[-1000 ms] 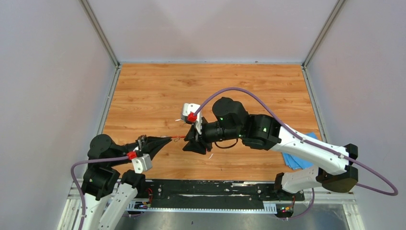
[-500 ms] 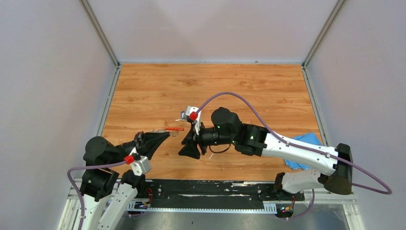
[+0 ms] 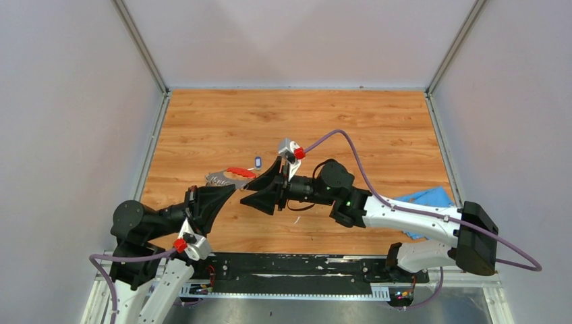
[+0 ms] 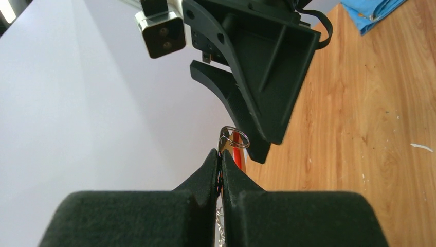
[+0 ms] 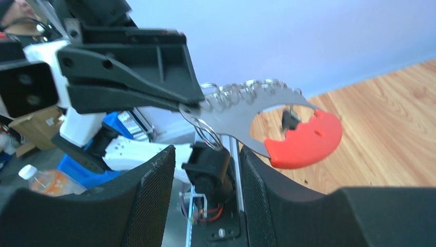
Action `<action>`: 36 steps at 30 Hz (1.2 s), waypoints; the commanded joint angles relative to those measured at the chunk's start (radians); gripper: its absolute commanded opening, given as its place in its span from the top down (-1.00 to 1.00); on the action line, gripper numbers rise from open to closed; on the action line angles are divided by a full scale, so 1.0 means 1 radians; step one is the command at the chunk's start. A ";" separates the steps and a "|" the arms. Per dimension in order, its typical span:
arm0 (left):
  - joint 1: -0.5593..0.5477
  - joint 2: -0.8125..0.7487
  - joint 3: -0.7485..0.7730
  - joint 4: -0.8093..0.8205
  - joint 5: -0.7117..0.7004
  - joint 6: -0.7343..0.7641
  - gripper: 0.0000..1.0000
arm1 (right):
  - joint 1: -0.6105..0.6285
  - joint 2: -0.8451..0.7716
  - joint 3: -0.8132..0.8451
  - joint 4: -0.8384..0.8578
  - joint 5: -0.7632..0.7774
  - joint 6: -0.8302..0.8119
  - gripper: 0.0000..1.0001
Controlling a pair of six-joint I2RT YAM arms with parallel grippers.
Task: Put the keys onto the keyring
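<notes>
**Keyring clamped on the left, right gripper standing released beside it**

I am watching the left gripper (image 3: 229,190) clenching the keyring (image 5: 241,119) by one end of its grey metal plate, holding it up off the worktop (image 3: 351,121). In the right wrist view the plate's toothed edge, with its row of small wire loops, is pointing upward. Its red tip (image 5: 308,140) is sticking out at the end away from the grip. In the left wrist view the fingers are pressing flat together, with a small wire ring (image 4: 234,137) poking out just past their tips.

The right gripper (image 3: 260,183) is hovering just beside the keyring, facing the left one, its fingers standing apart and grasping nothing. The blue-and-white key (image 3: 258,162) is lying on the worktop just beyond the red tip, apart from both grippers. A small dark piece (image 5: 290,119) is showing through the plate's opening; I cannot tell what it is. The blue cloth (image 3: 426,198) is lying near the worktop's right edge, well apart from the keyring.
</notes>
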 commanded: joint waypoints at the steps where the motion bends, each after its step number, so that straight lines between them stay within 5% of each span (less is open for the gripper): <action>1: 0.003 -0.010 -0.007 0.027 0.024 0.081 1.00 | -0.012 0.000 -0.020 0.231 0.035 0.071 -0.04; 19: 0.004 -0.046 -0.007 -0.082 0.032 0.222 1.00 | -0.021 -0.009 -0.043 0.236 0.021 0.086 0.27; 31: 0.004 -0.065 -0.023 -0.100 0.029 0.257 1.00 | -0.024 -0.005 0.005 0.152 0.028 0.073 0.98; 36: 0.004 -0.064 -0.037 -0.102 0.002 0.265 1.00 | -0.023 -0.027 -0.004 0.142 0.044 0.074 0.99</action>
